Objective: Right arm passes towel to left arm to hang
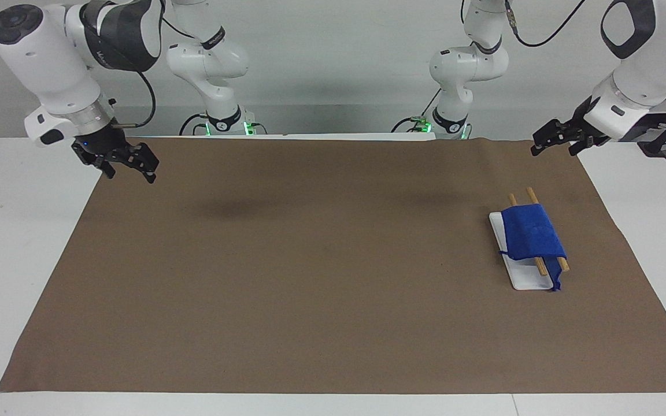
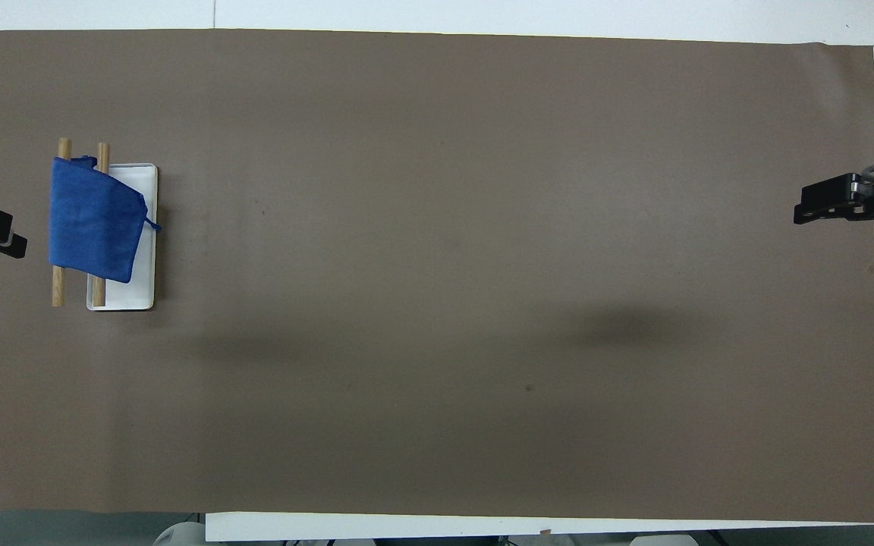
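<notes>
Both grippers, left (image 1: 554, 141) and right (image 1: 126, 164), I see spread and empty above the brown mat's (image 1: 310, 260) end edges, the towel (image 1: 531, 234) draped over two wooden rods (image 1: 539, 266) near the left arm's end.

High facing camera across the table, steep overhead above the robots — shared brown mat (image 1: 310, 277).

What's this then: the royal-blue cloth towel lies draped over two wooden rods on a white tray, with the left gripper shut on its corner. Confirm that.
Not quite. The royal-blue cloth towel does lie draped over the two wooden rods on the white tray, but the left gripper holds nothing: the facing view shows it raised, well apart from the towel.
</notes>
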